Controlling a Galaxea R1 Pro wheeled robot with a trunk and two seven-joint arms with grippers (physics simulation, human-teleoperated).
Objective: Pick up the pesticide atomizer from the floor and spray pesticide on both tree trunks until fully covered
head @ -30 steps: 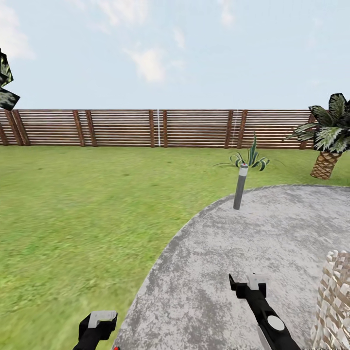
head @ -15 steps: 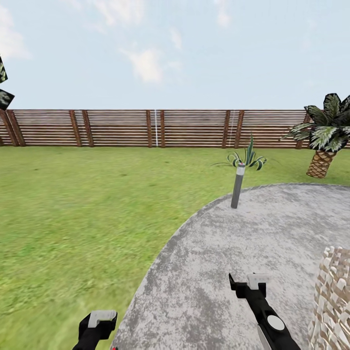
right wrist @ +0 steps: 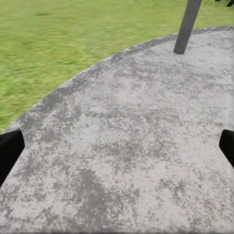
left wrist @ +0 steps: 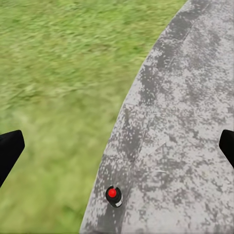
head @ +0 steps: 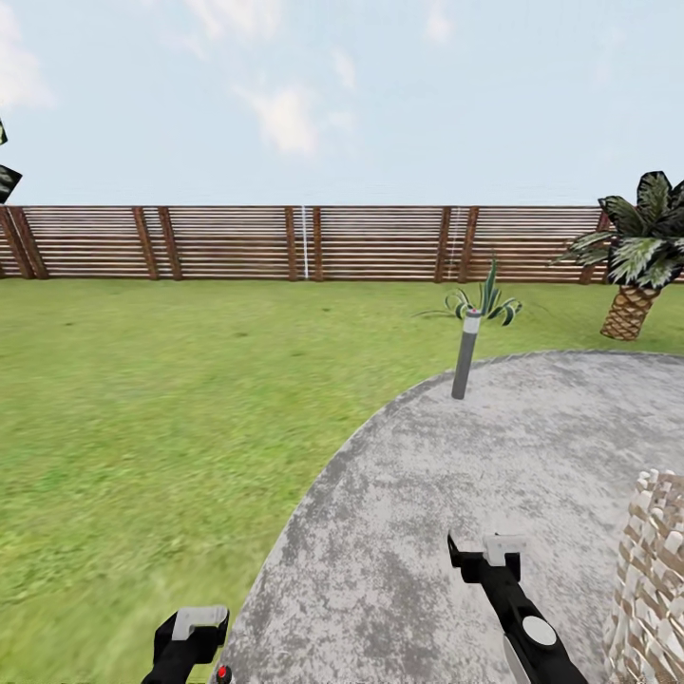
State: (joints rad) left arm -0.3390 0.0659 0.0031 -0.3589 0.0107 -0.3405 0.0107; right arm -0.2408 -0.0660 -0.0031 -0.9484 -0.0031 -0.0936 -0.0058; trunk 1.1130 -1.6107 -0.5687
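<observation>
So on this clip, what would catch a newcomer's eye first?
Probably the grey post standing at the far edge of the round stone patio, with the brown slat fence running across behind the lawn. Next, the tiny dark spray bottle with its red top, sitting on the patio's edge beside the grass, just below the open left pincer. A short palm stands far right.

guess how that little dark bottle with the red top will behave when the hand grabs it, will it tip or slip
The pesticide atomizer looks tiny beside the left hand, whose fingers stand wide apart, so it is probably light and easy to knock over with an off-centre touch. It seems round, so it may roll once tipped. It sits on the paving near the grass edge, so it could roll off.
</observation>
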